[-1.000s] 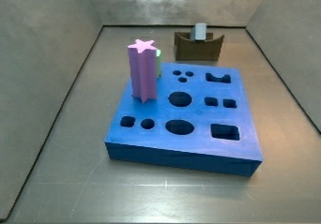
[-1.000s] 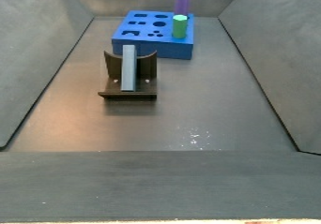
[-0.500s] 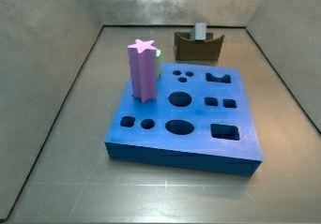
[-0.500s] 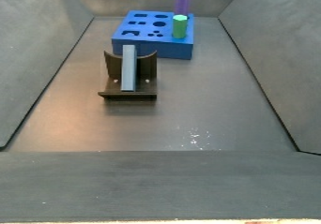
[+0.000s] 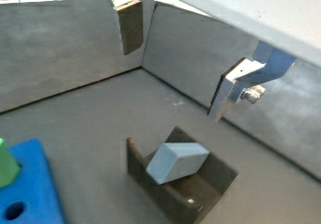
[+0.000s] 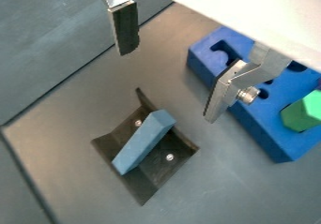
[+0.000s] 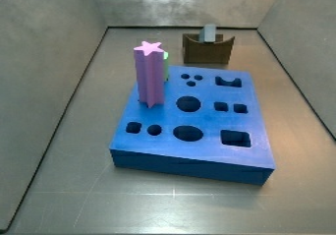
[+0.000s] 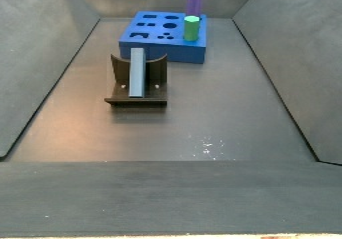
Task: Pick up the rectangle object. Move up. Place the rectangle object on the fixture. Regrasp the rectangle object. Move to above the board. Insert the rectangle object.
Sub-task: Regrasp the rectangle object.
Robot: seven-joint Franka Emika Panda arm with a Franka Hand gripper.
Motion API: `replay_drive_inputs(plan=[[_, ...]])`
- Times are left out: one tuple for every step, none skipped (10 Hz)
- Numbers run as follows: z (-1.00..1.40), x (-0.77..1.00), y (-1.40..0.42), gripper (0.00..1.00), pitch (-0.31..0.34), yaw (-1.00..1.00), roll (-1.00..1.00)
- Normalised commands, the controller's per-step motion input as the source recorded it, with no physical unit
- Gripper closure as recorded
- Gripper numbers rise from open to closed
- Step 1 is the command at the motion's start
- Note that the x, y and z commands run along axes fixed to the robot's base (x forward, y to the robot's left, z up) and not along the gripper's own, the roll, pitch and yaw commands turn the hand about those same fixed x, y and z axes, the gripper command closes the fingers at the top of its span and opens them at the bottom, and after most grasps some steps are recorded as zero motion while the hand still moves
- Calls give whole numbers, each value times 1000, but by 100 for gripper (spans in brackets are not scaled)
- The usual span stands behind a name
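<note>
While the gripper (image 6: 170,68) hangs above the floor with its 2 silver-plate fingers (image 6: 123,26) spread wide and nothing between them, the slim light-blue rectangle object (image 6: 142,141) rests tilted in the dark olive-brown fixture (image 6: 160,164), near the large blue holed board (image 8: 166,35).

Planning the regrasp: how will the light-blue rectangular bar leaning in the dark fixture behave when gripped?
The light-blue rectangular bar looks rigid with flat faces, so it probably won't roll. Leaning in the fixture, it may pivot if nudged. The open gripper hovers above, apart.
</note>
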Motion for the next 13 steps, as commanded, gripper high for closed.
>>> replay_drive_inputs(plan=[[17,-24,-23,0,-93,9,1000],[10,-17,-19,0,-92,8,1000],[3,-14,-20,0,-90,7,1000],[8,-5,-24,0,-83,5,1000],[11,2,-24,0,-76,4,1000],[6,7,-26,0,-72,3,1000],[-9,17,-22,0,-61,1,1000],[-12,25,-26,0,-53,0,1000],[-10,25,-25,0,-41,0,1000],[-14,34,-28,0,-26,0,1000],[-13,37,-32,0,-12,1,1000],[-8,40,-32,0,12,5,1000],[-14,46,-30,0,32,10,1000]])
